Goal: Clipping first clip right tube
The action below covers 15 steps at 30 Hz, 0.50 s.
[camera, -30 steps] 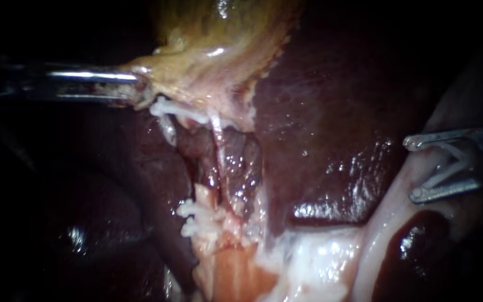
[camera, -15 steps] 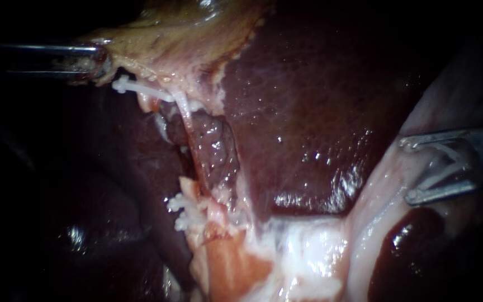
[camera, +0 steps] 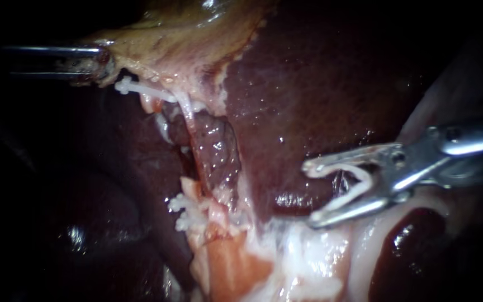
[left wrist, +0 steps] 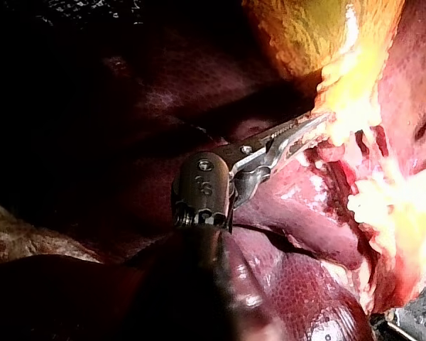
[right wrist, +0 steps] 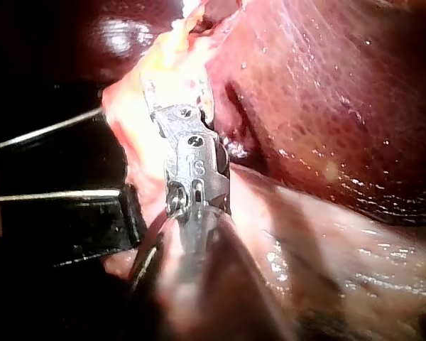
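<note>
Endoscope view: the left instrument (camera: pixel 97 60) enters from the left, high in the field. Its jaws are clenched on the tan lower edge of the gallbladder (camera: pixel 197 39). A thin pale tube (camera: pixel 188 126) runs down from the gallbladder neck. An upper clip (camera: pixel 132 86), white, sits at its top end just below the left jaws, and a cluster of lower clips (camera: pixel 181 212) sits further down. The right tube (camera: pixel 218 154) is this thin pale tube; a broader, darker band of tissue lies against its right side, along the liver (camera: pixel 320 84) margin. The right instrument (camera: pixel 310 194) enters from the right. Its jaws stand wide apart, grasping a white loaded clip (camera: pixel 368 178) whose two legs lie along the inner faces of both jaws. The jaw tips are over the liver surface, to the right of the right tube and apart from it, just above a patch of pale white tissue (camera: pixel 308 251). Left wrist view: the left instrument (left wrist: pixel 316 124) has its jaws clamped together on the brightly lit yellow gallbladder edge (left wrist: pixel 341 85), with dark red liver (left wrist: pixel 291 234) under the wrist joint. Right wrist view: the right instrument (right wrist: pixel 177 87) points into glare-bright pale tissue. Its two jaw arms show a gap between them. The loaded clip and the right tube cannot be made out here. Liver (right wrist: pixel 326 92) lies beside the jaws.
</note>
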### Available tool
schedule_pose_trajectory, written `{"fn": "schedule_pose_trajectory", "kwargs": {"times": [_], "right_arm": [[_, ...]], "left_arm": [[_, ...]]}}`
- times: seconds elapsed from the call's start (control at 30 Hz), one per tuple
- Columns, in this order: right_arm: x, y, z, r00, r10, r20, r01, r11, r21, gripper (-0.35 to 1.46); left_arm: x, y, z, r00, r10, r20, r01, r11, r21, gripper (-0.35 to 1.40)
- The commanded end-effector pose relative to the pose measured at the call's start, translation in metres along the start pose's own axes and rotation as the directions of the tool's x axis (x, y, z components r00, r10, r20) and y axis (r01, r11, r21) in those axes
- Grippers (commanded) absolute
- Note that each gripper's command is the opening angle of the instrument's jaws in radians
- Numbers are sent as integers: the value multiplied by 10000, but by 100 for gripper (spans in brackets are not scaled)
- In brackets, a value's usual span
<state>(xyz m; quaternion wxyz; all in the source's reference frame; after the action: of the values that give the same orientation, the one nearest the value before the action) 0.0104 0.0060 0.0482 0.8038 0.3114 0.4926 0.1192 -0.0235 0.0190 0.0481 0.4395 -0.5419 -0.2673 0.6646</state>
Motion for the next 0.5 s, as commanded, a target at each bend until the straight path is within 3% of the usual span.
{"fn": "schedule_pose_trajectory", "kwargs": {"times": [0.03, 0.23, 0.5], "right_arm": [[2, 2, 8, 9999, 151, -82, -151, 9999, -44, 46], [9, 15, 58, 9984, 495, -269, -502, 9984, -275, 48], [-3, 40, 102, 9947, 958, -363, -975, 9940, -495, 49]], "left_arm": [[0, 0, 0, 10000, 0, 0, 0, 10000, 11, -35], [0, 1, 1, 10000, -2, -5, 2, 10000, 21, -35], [-1, 3, 3, 10000, -1, -15, 1, 10000, 43, -35]]}}
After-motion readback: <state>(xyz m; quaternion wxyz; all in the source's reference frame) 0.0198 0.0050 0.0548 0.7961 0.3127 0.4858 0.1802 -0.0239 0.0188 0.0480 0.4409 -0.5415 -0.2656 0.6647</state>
